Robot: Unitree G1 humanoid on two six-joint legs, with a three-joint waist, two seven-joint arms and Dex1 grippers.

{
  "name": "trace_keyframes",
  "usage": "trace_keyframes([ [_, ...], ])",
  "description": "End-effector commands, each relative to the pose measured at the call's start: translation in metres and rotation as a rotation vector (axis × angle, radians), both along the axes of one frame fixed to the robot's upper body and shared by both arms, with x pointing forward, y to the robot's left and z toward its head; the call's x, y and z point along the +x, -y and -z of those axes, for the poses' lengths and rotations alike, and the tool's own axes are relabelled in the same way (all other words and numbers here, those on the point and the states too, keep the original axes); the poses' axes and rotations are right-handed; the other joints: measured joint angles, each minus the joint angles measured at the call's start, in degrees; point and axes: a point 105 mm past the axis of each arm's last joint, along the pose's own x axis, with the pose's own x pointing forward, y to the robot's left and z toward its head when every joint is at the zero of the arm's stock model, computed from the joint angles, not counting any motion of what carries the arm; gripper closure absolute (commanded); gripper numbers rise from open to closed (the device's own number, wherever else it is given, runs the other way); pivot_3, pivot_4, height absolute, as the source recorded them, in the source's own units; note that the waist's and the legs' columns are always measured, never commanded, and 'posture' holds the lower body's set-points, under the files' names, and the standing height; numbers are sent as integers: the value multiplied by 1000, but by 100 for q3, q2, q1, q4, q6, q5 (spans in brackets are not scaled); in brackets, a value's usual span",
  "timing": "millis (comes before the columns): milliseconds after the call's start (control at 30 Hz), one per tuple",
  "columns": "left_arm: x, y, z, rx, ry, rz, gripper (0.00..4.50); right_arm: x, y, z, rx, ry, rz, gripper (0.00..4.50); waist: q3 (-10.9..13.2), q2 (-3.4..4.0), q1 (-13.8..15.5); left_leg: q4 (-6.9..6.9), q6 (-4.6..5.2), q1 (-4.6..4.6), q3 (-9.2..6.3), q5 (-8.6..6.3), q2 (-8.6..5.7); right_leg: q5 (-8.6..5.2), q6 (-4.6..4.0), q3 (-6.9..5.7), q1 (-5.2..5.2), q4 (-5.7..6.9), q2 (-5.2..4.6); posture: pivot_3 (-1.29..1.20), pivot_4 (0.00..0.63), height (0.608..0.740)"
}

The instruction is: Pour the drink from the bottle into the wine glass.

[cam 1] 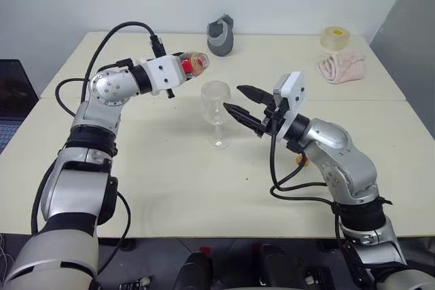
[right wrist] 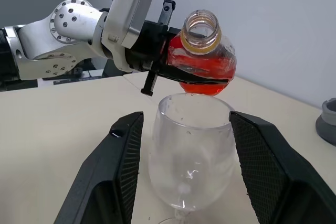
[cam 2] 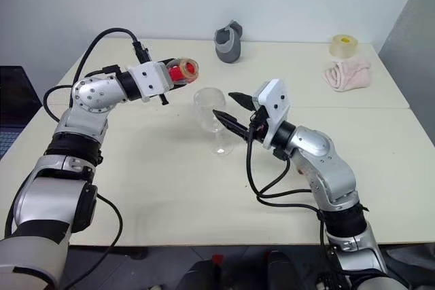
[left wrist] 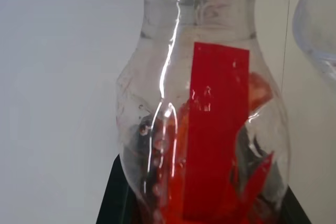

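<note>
Left gripper [right wrist: 157,51] clamped on bottle [cam 1: 192,64], tipped near level, mouth just left of and above wine glass [cam 1: 216,113] rim (cap off, drink [right wrist: 202,69] inside). Right gripper [cam 1: 239,102], fingers apart, flanks the bowl, untouching.

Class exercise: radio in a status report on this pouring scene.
Left gripper shut on bottle, tipped level. Right gripper open, straddling wine glass, empty. Nothing in the way.
</note>
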Motion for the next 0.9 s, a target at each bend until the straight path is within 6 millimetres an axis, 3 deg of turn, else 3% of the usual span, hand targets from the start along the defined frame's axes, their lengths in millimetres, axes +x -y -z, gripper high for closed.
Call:
trace_keyframes([
  [33,-2,-5,-31,19,121,-11,3479,-4,-2,-16,31,65,-21,1702,0,0,-12,0,0,0,-1,0,0,0,0,0,0,0,0,0,150,740],
  [900,-4,-1,-49,316,343,3,3479,-3,-2,-17,36,64,-19,1702,0,0,-70,2,1,-5,-4,0,-7,0,1,-1,-6,6,-2,0,150,740],
])
